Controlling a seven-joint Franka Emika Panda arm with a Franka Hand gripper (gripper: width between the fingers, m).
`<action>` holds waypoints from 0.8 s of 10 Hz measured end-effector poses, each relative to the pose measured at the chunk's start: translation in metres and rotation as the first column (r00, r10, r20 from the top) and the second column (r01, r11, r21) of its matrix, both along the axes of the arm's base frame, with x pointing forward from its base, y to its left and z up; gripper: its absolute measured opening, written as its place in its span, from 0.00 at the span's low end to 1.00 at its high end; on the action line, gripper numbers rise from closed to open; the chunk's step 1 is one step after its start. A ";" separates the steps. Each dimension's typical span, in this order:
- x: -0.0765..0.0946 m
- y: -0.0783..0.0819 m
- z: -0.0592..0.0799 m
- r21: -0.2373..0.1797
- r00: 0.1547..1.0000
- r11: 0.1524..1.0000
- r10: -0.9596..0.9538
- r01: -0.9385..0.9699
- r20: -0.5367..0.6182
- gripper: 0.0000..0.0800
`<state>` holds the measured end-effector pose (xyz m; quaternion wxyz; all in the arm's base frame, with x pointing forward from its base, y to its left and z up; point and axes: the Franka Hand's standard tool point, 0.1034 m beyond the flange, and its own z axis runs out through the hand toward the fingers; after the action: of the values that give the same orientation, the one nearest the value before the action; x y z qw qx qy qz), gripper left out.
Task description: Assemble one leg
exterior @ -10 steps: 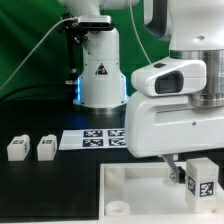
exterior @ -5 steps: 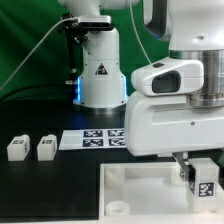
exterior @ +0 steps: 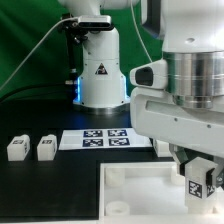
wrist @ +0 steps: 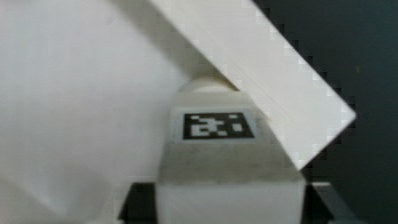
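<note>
My gripper (exterior: 197, 176) is shut on a leg (exterior: 198, 181), a small white block with a black-and-white tag, and holds it upright over the near right part of the big white tray-like piece (exterior: 135, 185). In the wrist view the leg (wrist: 217, 150) sits between my dark fingers (wrist: 143, 203), its far end against the white piece (wrist: 71, 90) near a corner. Two more legs (exterior: 17, 148) (exterior: 46, 147) lie on the dark table at the exterior view's left.
The marker board (exterior: 100, 138) lies flat behind the tray piece. The arm's white base (exterior: 98, 70) stands at the back. A round corner socket (exterior: 118, 207) shows on the tray's near left.
My wrist has turned about its axis and my gripper has closed on the leg; the leg still stands upright in the exterior view.
</note>
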<state>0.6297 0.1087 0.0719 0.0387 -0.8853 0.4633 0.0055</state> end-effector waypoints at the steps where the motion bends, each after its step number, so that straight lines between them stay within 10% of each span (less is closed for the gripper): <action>1: -0.001 0.001 0.000 -0.004 0.998 0.998 -0.057 0.057 -0.003 0.36; 5: -0.002 0.001 0.000 0.004 0.912 0.913 -0.408 0.409 -0.038 0.36; 8: -0.003 0.001 0.001 0.016 0.637 0.639 -0.764 0.769 -0.101 0.36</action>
<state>0.6272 0.1099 0.0726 0.0429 -0.6031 0.7956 0.0395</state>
